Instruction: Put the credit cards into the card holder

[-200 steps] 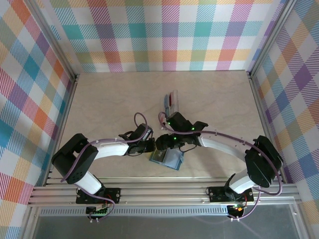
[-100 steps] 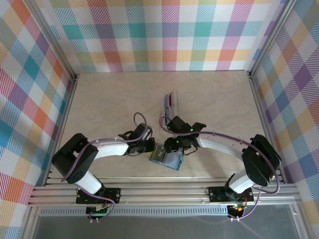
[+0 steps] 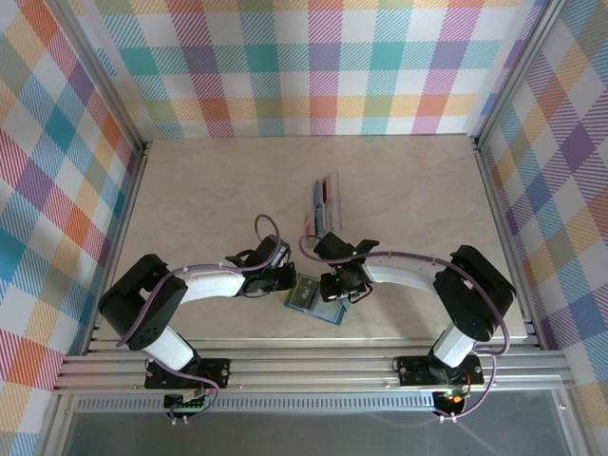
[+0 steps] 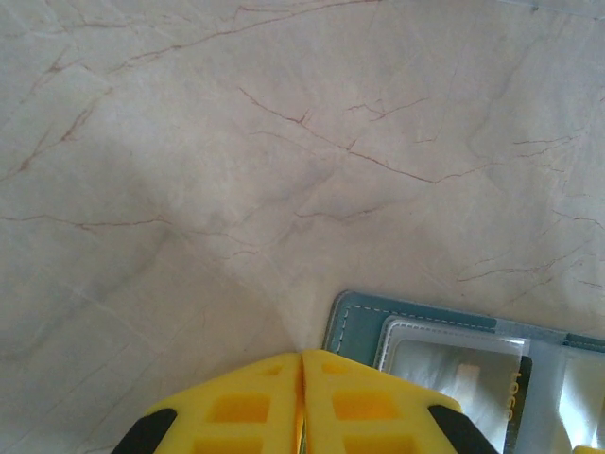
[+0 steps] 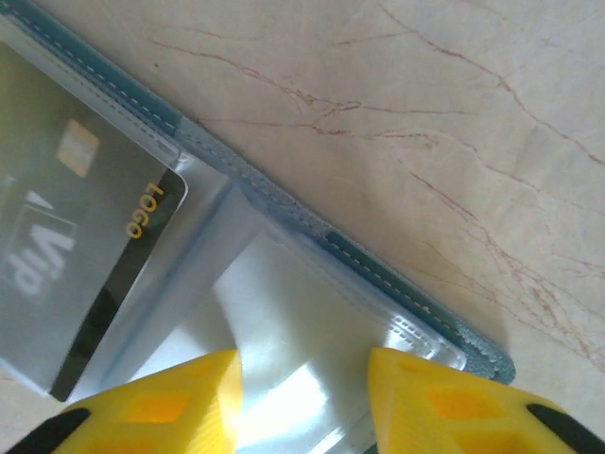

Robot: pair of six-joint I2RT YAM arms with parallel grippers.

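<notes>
1. When you look down from the top camera, you see the card holder (image 3: 329, 313) lying open on the marble-patterned table (image 3: 209, 190). It is close to the front edge, between your two grippers.
2. Your left gripper (image 3: 286, 281) sits at the holder's left edge. In the left wrist view its yellow fingers (image 4: 250, 409) are pressed flat together with nothing between them, just beside the holder's teal stitched corner (image 4: 354, 317).
3. Your right gripper (image 3: 332, 293) hangs over the right half of the holder. In the right wrist view its fingers (image 5: 184, 402) stand apart above a clear sleeve (image 5: 302, 322), and they grip nothing. You cannot tell whether the tips touch the plastic.
4. A grey card (image 5: 80, 232) lies inside the neighbouring clear pocket of the holder. It carries a gold chip, the words "LOGO" and "Vip", and a dark stripe along one edge.
5. The other credit cards (image 3: 325, 198) stand in a row in a rack farther back on the table, right behind the right gripper. Red, blue and pale edges show.
6. The holder's teal border (image 5: 284, 203) runs diagonally across the right wrist view, with bare table beyond it.
</notes>
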